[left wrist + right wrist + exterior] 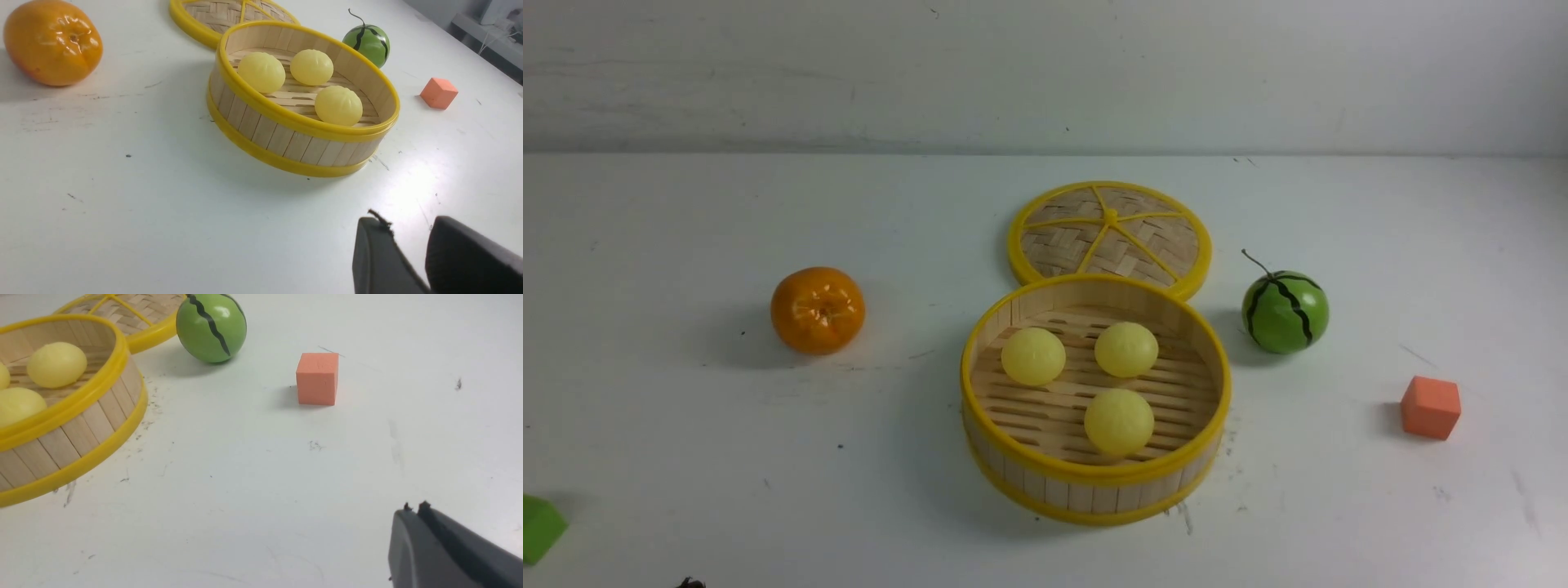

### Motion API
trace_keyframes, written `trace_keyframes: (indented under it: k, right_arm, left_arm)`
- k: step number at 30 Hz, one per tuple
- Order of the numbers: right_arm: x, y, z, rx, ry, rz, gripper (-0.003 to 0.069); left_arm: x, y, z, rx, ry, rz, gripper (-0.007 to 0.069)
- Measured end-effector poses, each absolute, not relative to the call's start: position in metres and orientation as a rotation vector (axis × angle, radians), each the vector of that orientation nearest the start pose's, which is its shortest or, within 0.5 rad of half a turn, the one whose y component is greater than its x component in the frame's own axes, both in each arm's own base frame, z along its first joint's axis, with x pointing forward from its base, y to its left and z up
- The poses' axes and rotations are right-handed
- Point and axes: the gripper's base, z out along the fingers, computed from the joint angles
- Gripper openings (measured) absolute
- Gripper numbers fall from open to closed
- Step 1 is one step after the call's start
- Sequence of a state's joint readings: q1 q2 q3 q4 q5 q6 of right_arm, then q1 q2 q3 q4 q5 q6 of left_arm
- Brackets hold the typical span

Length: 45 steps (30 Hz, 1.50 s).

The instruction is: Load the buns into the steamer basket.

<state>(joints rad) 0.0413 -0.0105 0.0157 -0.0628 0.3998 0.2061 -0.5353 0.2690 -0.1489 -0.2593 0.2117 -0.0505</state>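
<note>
Three buns (1033, 356) (1125, 349) (1118, 421) are sitting inside the steamer basket (1094, 490), two toward its far wall and one toward its near rim, as an orange (818, 309) is lying well to the basket's left on the white surface (727, 457). The woven lid (1109, 235) is resting just behind the basket; a watermelon ball (1285, 311) and an orange cube (1430, 407) are lying to its right. The left claw (408, 245) is hanging slightly parted and empty near the basket; the right claw (416, 508) is hanging clenched and empty. Loading is looking finished, so nothing further is appearing due beyond keeping both arms clear.
</note>
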Motion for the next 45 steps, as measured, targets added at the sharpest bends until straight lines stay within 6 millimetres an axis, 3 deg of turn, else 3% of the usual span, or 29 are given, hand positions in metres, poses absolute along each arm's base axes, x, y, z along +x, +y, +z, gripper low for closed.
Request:
trace_keyframes:
  k: [8, 11, 15, 18, 25, 45]
  right_arm:
    - [0.052, 0.000, 0.173, 0.118, 1.886, 0.107, 0.0003]
    - [0.052, 0.000, 0.173, 0.118, 1.886, 0.107, 0.0004]
    - [0.052, 0.000, 0.173, 0.118, 1.886, 0.107, 0.0010]
    - [0.052, 0.000, 0.173, 0.118, 1.886, 0.107, 0.0013]
    - [0.052, 0.000, 0.173, 0.118, 1.884, 0.107, 0.0024]
    - [0.052, 0.000, 0.173, 0.118, 1.884, 0.107, 0.0047]
  left_arm:
    - [0.067, -0.042, 0.227, 0.293, 1.751, -0.565, 0.0194]
    - [0.067, -0.035, 0.228, 0.197, 1.662, -0.545, 0.0190]
    - [0.063, -0.018, 0.222, -0.019, 1.570, -0.459, 0.0099]
    - [0.058, -0.010, 0.204, -0.116, 1.603, -0.376, -0.0008]
    - [0.052, -0.008, 0.170, -0.204, 1.875, -0.311, -0.0013]
    - [0.052, -0.009, 0.169, -0.215, 1.882, -0.325, -0.0013]
